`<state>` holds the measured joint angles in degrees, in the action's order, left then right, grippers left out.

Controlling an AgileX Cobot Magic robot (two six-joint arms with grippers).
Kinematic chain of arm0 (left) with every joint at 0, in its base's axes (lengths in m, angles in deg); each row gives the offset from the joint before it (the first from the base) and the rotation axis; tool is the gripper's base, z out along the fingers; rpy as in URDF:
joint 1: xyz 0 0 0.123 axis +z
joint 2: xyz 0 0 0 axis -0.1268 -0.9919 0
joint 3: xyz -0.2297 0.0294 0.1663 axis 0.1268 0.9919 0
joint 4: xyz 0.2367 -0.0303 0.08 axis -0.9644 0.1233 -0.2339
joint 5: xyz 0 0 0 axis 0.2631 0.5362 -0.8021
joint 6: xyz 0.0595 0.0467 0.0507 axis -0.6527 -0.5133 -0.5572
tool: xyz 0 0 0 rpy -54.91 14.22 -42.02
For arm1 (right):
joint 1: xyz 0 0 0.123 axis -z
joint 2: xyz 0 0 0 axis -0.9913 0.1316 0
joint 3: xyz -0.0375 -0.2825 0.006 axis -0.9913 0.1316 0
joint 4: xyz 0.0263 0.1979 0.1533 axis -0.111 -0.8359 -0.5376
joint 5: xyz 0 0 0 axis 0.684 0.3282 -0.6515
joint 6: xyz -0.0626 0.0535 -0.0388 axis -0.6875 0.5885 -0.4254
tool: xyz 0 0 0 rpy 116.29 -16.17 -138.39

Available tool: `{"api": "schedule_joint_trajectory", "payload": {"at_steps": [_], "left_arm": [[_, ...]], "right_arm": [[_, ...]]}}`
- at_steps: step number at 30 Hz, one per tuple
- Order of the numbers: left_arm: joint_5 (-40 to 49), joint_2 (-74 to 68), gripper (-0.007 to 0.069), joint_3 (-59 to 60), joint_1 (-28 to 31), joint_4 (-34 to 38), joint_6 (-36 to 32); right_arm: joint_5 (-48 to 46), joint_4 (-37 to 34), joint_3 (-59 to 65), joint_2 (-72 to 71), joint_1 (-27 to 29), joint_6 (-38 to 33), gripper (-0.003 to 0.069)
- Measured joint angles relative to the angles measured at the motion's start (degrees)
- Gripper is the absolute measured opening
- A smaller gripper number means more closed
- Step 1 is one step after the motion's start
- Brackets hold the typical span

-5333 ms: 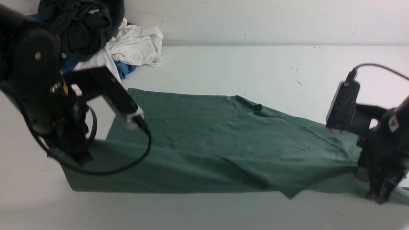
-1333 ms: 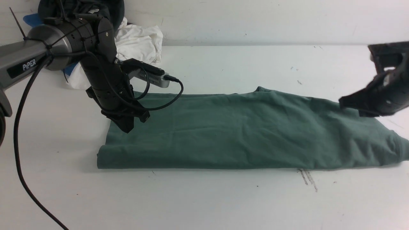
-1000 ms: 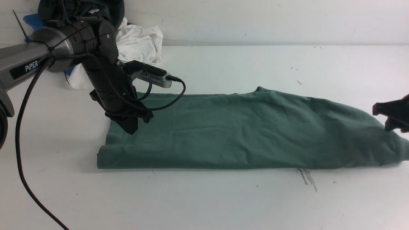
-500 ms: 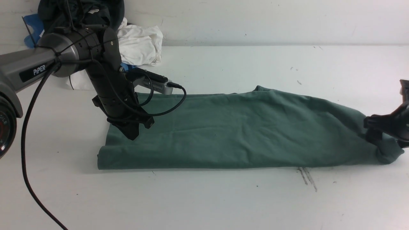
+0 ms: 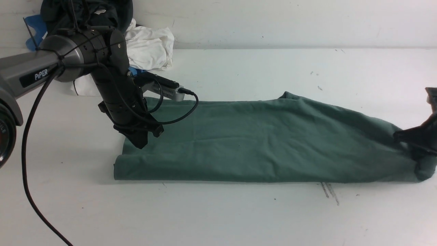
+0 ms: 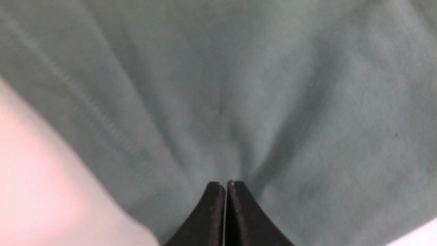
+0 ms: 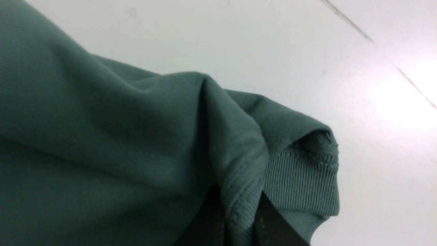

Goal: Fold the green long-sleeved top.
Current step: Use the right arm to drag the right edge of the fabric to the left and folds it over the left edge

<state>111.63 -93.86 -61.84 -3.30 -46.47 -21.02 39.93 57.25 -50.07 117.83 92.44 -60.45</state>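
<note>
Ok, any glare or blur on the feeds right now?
Front view: sharp, evenly lit, soft shadow beside the green top. Left wrist view: fabric out of focus, table washed pinkish. Right wrist view: ribbed edge crisp, glare whitening the table.

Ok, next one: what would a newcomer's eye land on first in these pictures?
The green long-sleeved top, folded into a long band across the white table. The left gripper rests shut, tips down, on its left end, while the right gripper pinches a ribbed edge at its right end. A heap of black, white and blue clothes sits at the far left.
</note>
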Motion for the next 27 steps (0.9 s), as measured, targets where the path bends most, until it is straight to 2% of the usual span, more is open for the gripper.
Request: {"api": "schedule_joint_trajectory", "payload": {"at_steps": [6,11,13,17,18,21,22,24,27], "left_arm": [[0.00,7.15,-0.0008,0.02,0.00,-0.03,-0.20],[0.05,13.61,-0.0008,0.02,0.00,-0.03,-0.53],[0.17,15.82,-0.0008,0.02,0.00,-0.03,-0.86],[0.46,19.27,-0.0008,0.02,0.00,-0.03,-1.21],[0.53,19.38,-0.0008,0.02,0.00,-0.03,-1.22],[1.30,20.20,-0.0008,0.02,0.00,-0.03,-1.27],[1.30,20.20,-0.0008,0.02,0.00,-0.03,-1.27],[2.04,20.20,-0.0008,0.02,0.00,-0.03,-1.27],[2.19,20.20,-0.0008,0.02,0.00,-0.03,-1.27]], "right_arm": [[-2.26,8.92,0.46,-10.92,0.00,3.92,0.0031],[-7.44,9.44,-3.91,-20.24,-2.65,3.24,0.0031],[-10.38,9.28,-7.52,-22.64,-6.01,1.74,0.0031],[-16.54,5.45,-17.07,-23.49,-17.54,-2.69,0.0031],[-16.78,5.17,-17.47,-23.40,-18.15,-2.83,0.0031],[-17.90,0.06,-23.43,-19.12,-28.69,-3.99,0.0031],[-17.90,0.06,-23.66,-18.78,-28.69,-3.99,0.0031],[-17.08,-2.47,-26.10,-13.64,-34.24,-3.49,0.0031],[-15.78,-3.95,-28.00,-8.99,-37.85,-2.39,0.0031]]}}
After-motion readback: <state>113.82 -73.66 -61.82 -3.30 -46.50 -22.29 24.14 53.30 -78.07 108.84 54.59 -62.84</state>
